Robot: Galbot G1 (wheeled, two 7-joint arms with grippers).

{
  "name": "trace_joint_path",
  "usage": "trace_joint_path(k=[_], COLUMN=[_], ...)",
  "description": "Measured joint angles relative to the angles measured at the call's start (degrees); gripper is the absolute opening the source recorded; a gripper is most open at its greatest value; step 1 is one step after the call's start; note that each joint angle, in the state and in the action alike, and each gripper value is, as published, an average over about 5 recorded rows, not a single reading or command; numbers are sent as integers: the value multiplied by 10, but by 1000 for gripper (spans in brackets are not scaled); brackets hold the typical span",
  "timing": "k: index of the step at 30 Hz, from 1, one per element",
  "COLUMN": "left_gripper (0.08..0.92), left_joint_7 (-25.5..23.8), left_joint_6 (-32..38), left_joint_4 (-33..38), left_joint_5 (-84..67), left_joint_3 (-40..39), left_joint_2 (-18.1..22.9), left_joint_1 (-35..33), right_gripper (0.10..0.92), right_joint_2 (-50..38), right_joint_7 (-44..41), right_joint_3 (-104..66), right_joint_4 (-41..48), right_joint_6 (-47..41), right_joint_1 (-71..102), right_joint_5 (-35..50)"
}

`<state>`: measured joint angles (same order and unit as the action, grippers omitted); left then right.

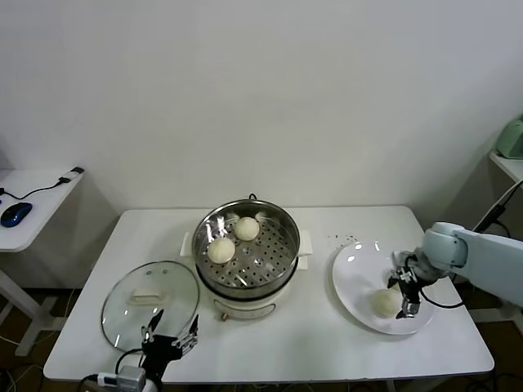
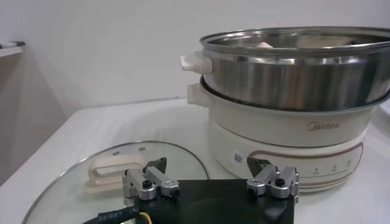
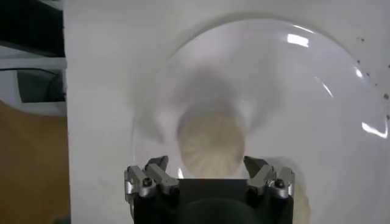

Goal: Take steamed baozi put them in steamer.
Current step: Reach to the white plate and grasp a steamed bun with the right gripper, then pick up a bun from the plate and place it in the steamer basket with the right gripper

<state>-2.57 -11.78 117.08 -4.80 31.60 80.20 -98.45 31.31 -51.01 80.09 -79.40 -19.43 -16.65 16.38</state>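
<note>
Two buns lie on the white plate (image 1: 359, 261) near the table's right edge, toward the front. In the right wrist view one bun (image 3: 211, 143) sits directly ahead of the right claw (image 3: 209, 173), whose fingers are spread wide, wider than the bun, and hold nothing. In the head view that right claw (image 1: 406, 296) hangs just beside the bun, over the plate's front half.

Two more buns (image 1: 221, 250) (image 1: 247, 229) already rest on the perforated tray inside the steamer (image 1: 282, 237), which stands at the middle of the table (image 1: 327, 351). From what shows, the job looks about half done, with the plate's buns next in line.

The risks from here are mostly about the grasp. The bun is soft and domed, so if the fingers close off-centre it is likely to roll away across the smooth plate, possibly toward the table's right edge. Closing too hard would probably dent or tear the dough; closing too lightly could let it slip during the carry to the steamer. If the fingertips come down too low they may catch the plate and push it toward the edge.

The left claw (image 1: 172, 341) waits, open and empty, at the front-left edge of the table, just beside the glass lid (image 1: 151, 302); a careless move there could knock the lid.
</note>
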Motion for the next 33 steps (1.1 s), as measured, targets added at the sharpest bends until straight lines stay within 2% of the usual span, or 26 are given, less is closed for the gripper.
trace_joint_path(k=[7,15,18,25,33], left_gripper=[823,823,823,823,823], left_joint_7=[0,0,0,1,2], left_joint_6=[0,0,0,1,1], left_joint_4=[-1,1,2,3,8], left_joint_5=[1,3,4,6,8], left_joint_3=[-2,-3,-4,-7,-8], left_joint_2=[0,0,0,2,0], left_joint_1=[2,-2,-2,-4,-5], right_gripper=[811,653,620,611,619], right_joint_2=[12,11,8,7,60], right_joint_7=[12,5,0,-19,-59], right_joint_3=[-26,-23,-18,6,98], right_joint_4=[7,-1,-5,-15,-3], right_joint_6=[-5,-3,-1,9,71], right_joint_1=[22,20,14,-28,-201], right_joint_5=[-4,-3,-3,4,54])
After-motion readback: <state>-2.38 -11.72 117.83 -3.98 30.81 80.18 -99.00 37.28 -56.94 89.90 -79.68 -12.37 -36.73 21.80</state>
